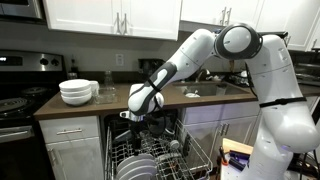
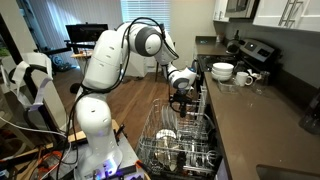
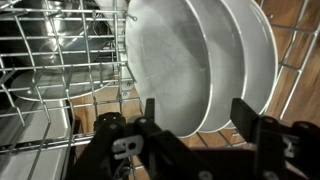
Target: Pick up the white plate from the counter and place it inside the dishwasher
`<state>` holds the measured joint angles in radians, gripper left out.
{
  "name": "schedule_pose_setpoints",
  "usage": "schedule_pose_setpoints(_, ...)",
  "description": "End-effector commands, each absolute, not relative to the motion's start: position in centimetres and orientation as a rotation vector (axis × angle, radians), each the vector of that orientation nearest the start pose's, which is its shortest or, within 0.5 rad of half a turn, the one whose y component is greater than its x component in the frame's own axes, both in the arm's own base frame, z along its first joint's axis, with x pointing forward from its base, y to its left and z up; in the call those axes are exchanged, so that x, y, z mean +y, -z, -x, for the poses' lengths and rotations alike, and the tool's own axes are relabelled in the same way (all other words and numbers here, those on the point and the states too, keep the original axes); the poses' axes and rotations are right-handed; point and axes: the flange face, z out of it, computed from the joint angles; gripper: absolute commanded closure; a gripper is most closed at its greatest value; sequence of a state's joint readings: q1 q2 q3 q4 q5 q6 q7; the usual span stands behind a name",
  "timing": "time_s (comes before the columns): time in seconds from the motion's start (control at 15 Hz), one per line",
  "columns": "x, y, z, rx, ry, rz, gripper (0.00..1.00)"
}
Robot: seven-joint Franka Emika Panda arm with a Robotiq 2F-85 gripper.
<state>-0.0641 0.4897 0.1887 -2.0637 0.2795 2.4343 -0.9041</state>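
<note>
Low in dishwasher rack (image 3: 50, 95): plate (image 3: 165, 70), upright between tines, left of second plate (image 3: 250, 45). Pincer (image 3: 195, 108): spread apart, close over plate rim. Advice: withdraw straight, clear of tines.

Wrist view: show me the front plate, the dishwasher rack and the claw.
front plate (image 3: 170, 60), wrist view, middle of its face
dishwasher rack (image 3: 75, 95), wrist view, wires at left
claw (image 3: 195, 108), wrist view, between its fingertips

A home kitchen is indicated by white wall cabinets (image 1: 110, 18), a stove (image 1: 18, 108), stacked white bowls (image 1: 78, 92) set on the brown countertop (image 1: 105, 102) beside it, and a dishwasher rack (image 1: 200, 150) that is pulled out below the countertop's edge.
</note>
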Motion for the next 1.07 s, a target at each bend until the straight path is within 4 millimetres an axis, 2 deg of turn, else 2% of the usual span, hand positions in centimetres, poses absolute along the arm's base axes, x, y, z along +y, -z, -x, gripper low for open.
schedule_pose_setpoints(0.0,7.9,-20.9,-57.2,-1.073,-0.031,2.659,0.0)
schedule_pose_setpoints(0.33,9.5,-25.2,-56.4,-1.15,0.051,2.727,0.0)
schedule_pose_setpoints(0.73,11.9,-31.0,-54.8,-1.339,0.284,2.862,0.0)
schedule_pose_setpoints(0.87,12.3,-32.1,-54.0,-1.364,0.351,2.89,0.0)
schedule_pose_setpoints(0.93,12.4,-31.0,-55.6,-1.353,0.286,2.852,0.0)
schedule_pose_setpoints(1.0,12.6,-31.5,-55.2,-1.36,0.309,2.864,0.0)
